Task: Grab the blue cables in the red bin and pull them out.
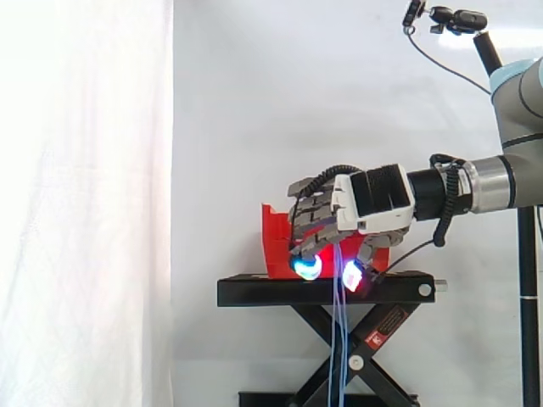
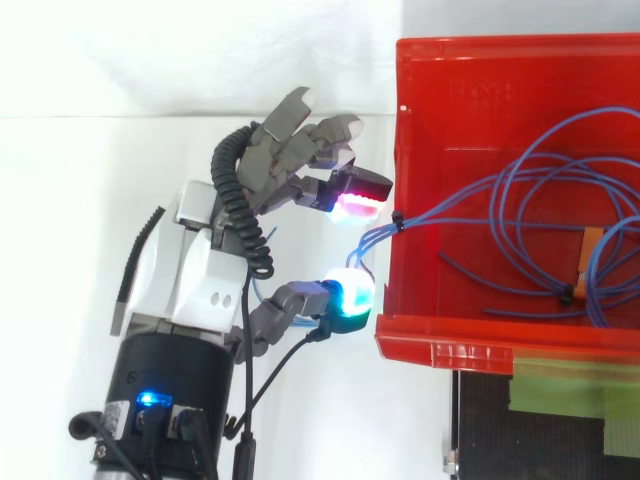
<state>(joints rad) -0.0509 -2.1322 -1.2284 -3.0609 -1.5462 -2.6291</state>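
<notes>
The red bin (image 2: 440, 340) holds a loose coil of thin blue cables (image 2: 520, 180). A bundle of them crosses the bin's wall and runs out to my hand (image 2: 215, 265), which sits just outside that wall. The fingers are curled, and the strands pass between a magenta-glowing fingertip (image 2: 358, 205) and a cyan-glowing one (image 2: 350, 295). From the side, my hand (image 1: 356, 212) hangs in front of the red bin (image 1: 276, 246), and blue cables (image 1: 339, 339) dangle from the bin's wall straight down past the stand.
The bin rests on a black platform (image 1: 254, 292) with a scissor lift under it. An orange tie (image 2: 590, 245) binds part of the coil inside the bin. Green tape (image 2: 570, 390) lies on the platform beside the bin. A white curtain stands behind.
</notes>
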